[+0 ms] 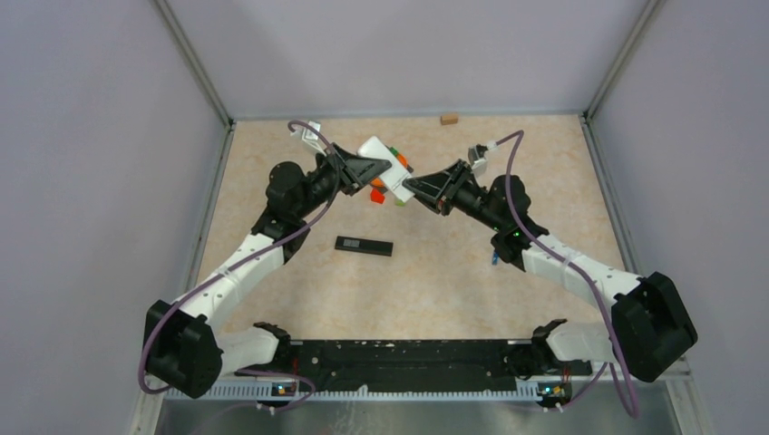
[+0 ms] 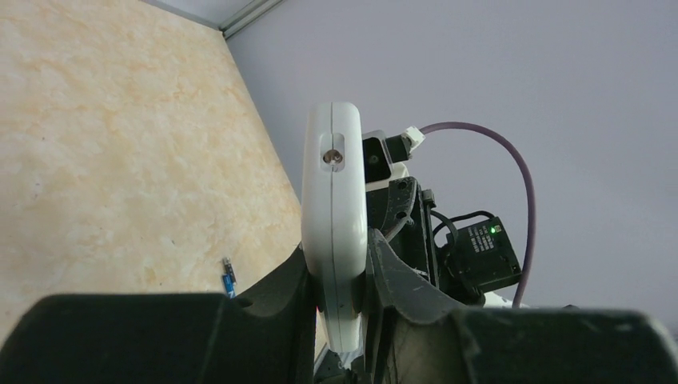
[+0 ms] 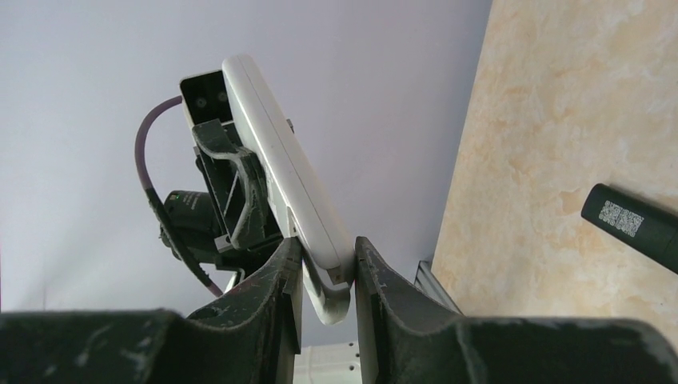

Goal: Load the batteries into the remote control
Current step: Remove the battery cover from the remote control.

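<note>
Above the table (image 1: 435, 272), left gripper (image 2: 337, 268) and right gripper (image 3: 326, 264) each clamp one end of the white remote (image 1: 376, 152), its long axis spanning them; blue battery (image 1: 494, 258) lies nearer the right.

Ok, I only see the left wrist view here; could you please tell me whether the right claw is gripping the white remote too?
Observer: Yes, the right claw is closed on the white remote, opposite the left claw.
Operator: Thank you. Is anything lying on the table nearby?
Observer: A black bar with a white label lies flat, nearer the arm bases.
Operator: And further back?
Observer: A small brown block sits at the table's far edge.
</note>
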Action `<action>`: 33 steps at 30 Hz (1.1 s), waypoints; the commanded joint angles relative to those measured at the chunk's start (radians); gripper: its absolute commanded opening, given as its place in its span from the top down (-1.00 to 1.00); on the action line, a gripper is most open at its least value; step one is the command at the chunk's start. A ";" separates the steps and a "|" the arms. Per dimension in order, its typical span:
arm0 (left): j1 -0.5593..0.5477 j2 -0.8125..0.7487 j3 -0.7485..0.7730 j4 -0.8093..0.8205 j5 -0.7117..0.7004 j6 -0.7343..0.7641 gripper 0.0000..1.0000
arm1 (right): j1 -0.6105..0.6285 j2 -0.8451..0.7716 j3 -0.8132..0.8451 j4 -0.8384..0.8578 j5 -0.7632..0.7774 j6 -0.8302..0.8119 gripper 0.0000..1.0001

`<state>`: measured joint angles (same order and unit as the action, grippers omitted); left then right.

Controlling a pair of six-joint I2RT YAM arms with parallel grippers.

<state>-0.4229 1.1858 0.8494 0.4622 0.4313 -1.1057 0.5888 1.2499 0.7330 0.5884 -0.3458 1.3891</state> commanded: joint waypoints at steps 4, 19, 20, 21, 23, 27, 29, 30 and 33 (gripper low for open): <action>0.003 -0.054 -0.016 0.113 -0.082 0.156 1.00 | -0.009 0.012 -0.009 -0.053 -0.041 0.069 0.47; 0.003 -0.017 -0.046 0.122 -0.105 0.177 1.00 | -0.010 0.083 -0.030 0.034 -0.098 0.162 0.14; 0.003 -0.016 -0.045 0.122 -0.103 0.177 1.00 | -0.011 0.083 -0.031 0.035 -0.095 0.158 0.14; 0.003 -0.015 -0.045 0.122 -0.101 0.175 1.00 | -0.012 0.082 -0.031 0.036 -0.090 0.151 0.15; 0.003 -0.012 -0.044 0.124 -0.094 0.165 1.00 | -0.012 0.081 -0.031 0.046 -0.075 0.130 0.15; 0.003 -0.007 -0.036 0.112 -0.075 0.137 1.00 | -0.012 0.082 -0.008 0.042 -0.053 0.057 -0.08; 0.003 -0.004 -0.032 0.107 -0.066 0.131 1.00 | -0.012 0.081 -0.008 0.068 -0.045 0.049 -0.15; 0.003 -0.002 -0.033 0.107 -0.064 0.129 1.00 | -0.012 0.082 -0.002 0.070 -0.044 0.042 -0.16; 0.003 0.004 -0.038 0.114 -0.061 0.123 1.00 | -0.012 0.083 0.018 0.053 -0.040 0.021 -0.16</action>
<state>-0.4248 1.1858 0.7975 0.5087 0.3519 -0.9699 0.5838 1.3289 0.7067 0.6010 -0.4061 1.4620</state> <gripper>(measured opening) 0.251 0.581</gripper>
